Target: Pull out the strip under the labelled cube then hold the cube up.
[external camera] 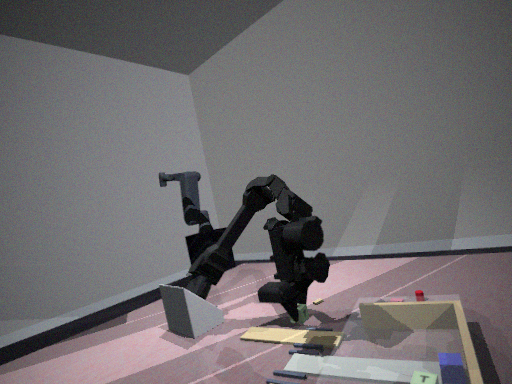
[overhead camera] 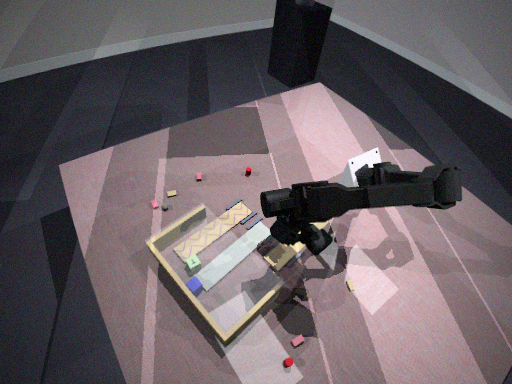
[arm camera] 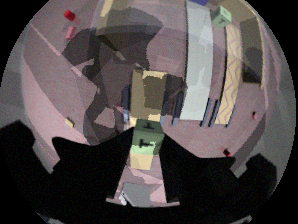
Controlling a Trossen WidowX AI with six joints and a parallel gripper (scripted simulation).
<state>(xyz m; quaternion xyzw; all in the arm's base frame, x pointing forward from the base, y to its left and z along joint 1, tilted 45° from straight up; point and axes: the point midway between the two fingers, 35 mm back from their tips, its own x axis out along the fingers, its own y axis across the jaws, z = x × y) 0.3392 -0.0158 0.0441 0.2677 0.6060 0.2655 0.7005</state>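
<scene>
A grey-walled room surrounds everything, its walls pale and plain, with bands of light and shade falling across them. A lighter skirting strip runs along their foot, above a dark floor. In that room the broad counter (overhead camera: 215, 150) (external camera: 280, 325) has a pinkish top crossed by thin pale lines, pale patches of light and darker shadow; its edges stand out against the floor. A tall black block (overhead camera: 300, 42) rises beyond the far edge of the counter in the top view.

Over the counter reaches the black arm (overhead camera: 400, 192) (external camera: 235, 225), bent high and then down, beside a white wedge-shaped block (overhead camera: 354, 169) (external camera: 182, 312). A low tan-walled tray (overhead camera: 187, 295) (external camera: 470, 340) lies on the counter, see-through in parts. The pale grey-green strip (overhead camera: 235, 255) (external camera: 350, 367) (arm camera: 198, 65) lies flat, reaching into it, next to the zigzag-patterned strip (overhead camera: 215, 230) (arm camera: 231, 75). A plain tan strip (external camera: 290, 336) lies below and near the raised cube in the exterior view.

The end effector (overhead camera: 302, 295) (external camera: 299, 316) (arm camera: 147, 131) points down, its fingers partly closed around the green cube marked T (external camera: 301, 314) (arm camera: 147, 140), which is held above the counter. Another lettered green cube (overhead camera: 193, 262) (external camera: 424, 377) (arm camera: 221, 17) sits in the tray, near a blue cube (overhead camera: 194, 286) (external camera: 451, 367) (arm camera: 200, 1). Small red cylinders (overhead camera: 288, 362) (external camera: 419, 295) (arm camera: 69, 15) are smaller still.
</scene>
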